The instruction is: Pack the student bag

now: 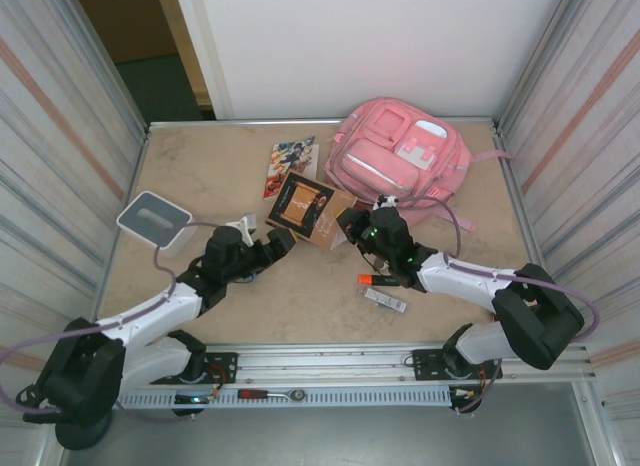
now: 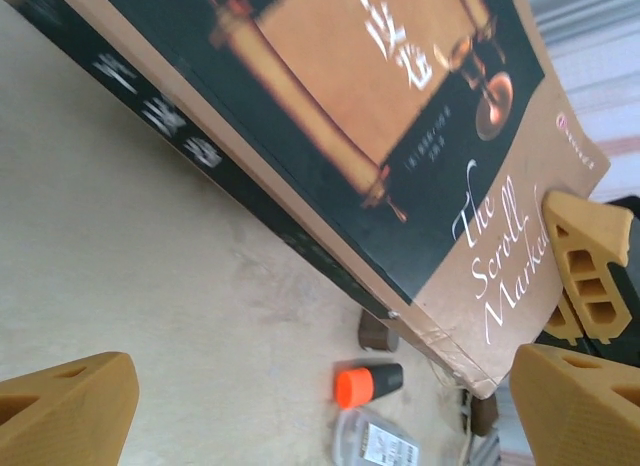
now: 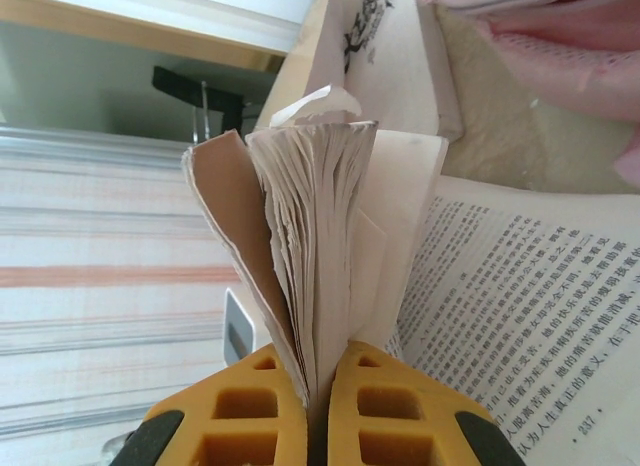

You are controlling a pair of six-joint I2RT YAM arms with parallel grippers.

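The student bag [image 1: 400,156], pink with a white patch, lies at the back right of the table; a strip of it [image 3: 560,46] shows at the top right in the right wrist view. A black and tan book [image 1: 305,208] is tilted up just in front of it. My right gripper [image 1: 350,226] is shut on a sheaf of the book's pages [image 3: 320,236], its yellow fingers [image 3: 250,416] pressed together round the paper. My left gripper [image 1: 279,242] stands open just by the book's near left corner, with its fingers [image 2: 65,411] wide apart below the book cover [image 2: 380,106].
An orange-capped marker [image 1: 375,279] and a clear labelled packet [image 1: 386,299] lie on the table near the right arm. A colourful booklet [image 1: 291,164] lies behind the book. A white and grey box [image 1: 153,218] sits at the left. Corrugated walls close both sides.
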